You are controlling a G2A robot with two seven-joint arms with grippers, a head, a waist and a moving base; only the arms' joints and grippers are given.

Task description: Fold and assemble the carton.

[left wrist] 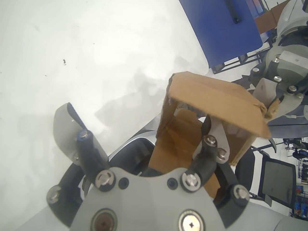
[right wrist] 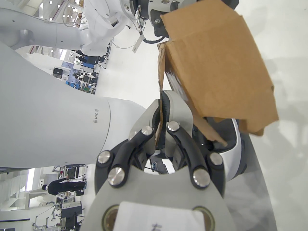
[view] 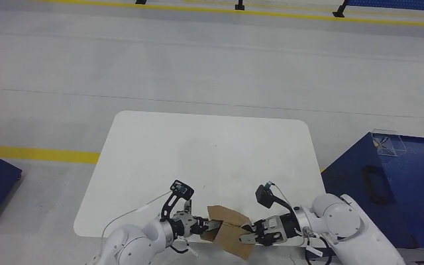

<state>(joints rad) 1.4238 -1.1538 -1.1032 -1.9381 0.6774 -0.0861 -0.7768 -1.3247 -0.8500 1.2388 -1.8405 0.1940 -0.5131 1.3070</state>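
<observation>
We find the carton [view: 228,230] at the near edge of the bench [view: 199,146], partly opened into a tube, with its long axis running from one gripper to the other. The right gripper [right wrist: 162,102] is clamped on the edge of a side flap. The left gripper [left wrist: 137,114] stands wide apart: one finger is inside the open end under the upper panel, the other is outside, touching nothing. We judge the left arm best placed to square the walls.
</observation>
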